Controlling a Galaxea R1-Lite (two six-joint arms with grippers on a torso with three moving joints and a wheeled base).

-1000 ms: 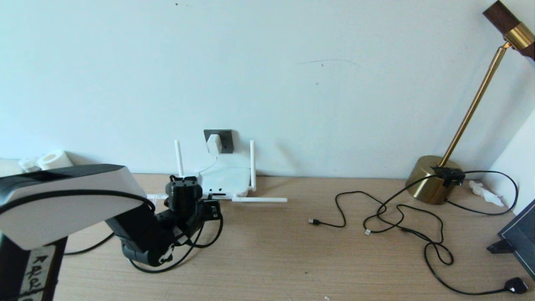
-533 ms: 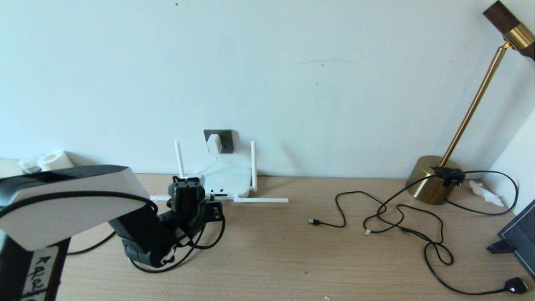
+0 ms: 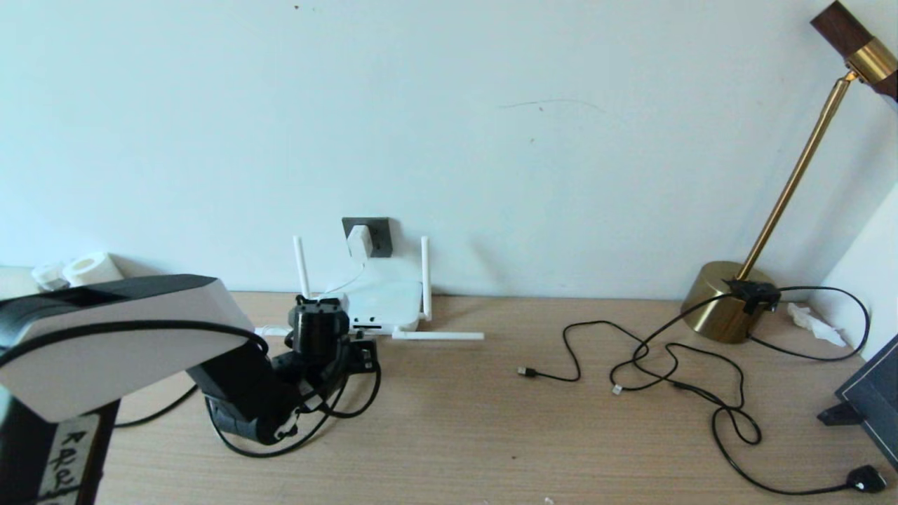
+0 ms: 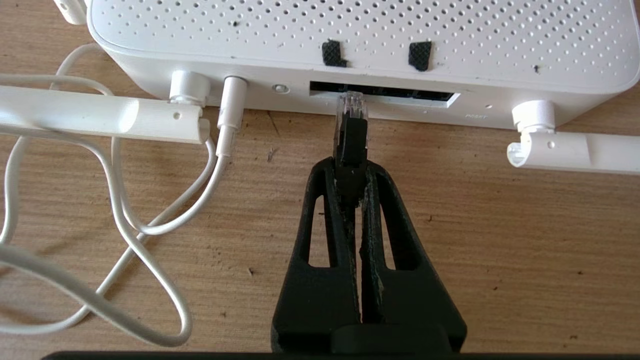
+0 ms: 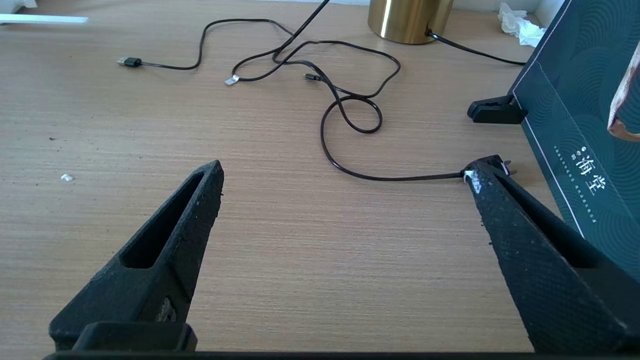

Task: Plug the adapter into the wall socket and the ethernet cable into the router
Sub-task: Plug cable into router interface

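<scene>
Black left gripper [image 4: 350, 192]: at about eight o'clock in the head view, low over the pale wood-grain desk [image 3: 491, 435]; its two fingers are clamped together on the moulded black boot of the thick black ethernet cable [image 4: 350, 145].
Right gripper [image 5: 345, 172]: parked over bare desk on the right, jaws spread wide, holding nothing.
Cable end: the clear plastic connector tip [image 4: 351, 106] points at the dark port slot [image 4: 400, 94] and sits at its mouth, toward the slot's left end; whether it has entered a port I cannot tell.
Handling, cable: judged light, with a flexible cord but a stiff boot; the boot is the right place to hold, close behind the tip, so the connector cannot swing. The clear tip and its latch look fragile and would not forgive a skewed push.
Router: the flat white rounded plastic router [image 3: 382, 301] lies at ten o'clock of the desk, against the wall; judged light enough to slide back when pushed, so pressure should be gentle and straight.
Antennas: two slim white stick antennas lie folded on the desk, one either side of the ports.
Adapter: the small white cube-shaped adapter [image 3: 359, 242] is already seated in the dark grey square wall socket [image 3: 375, 235], just above the router; its thin white cord [image 4: 150, 220] runs to the router's front.
</scene>
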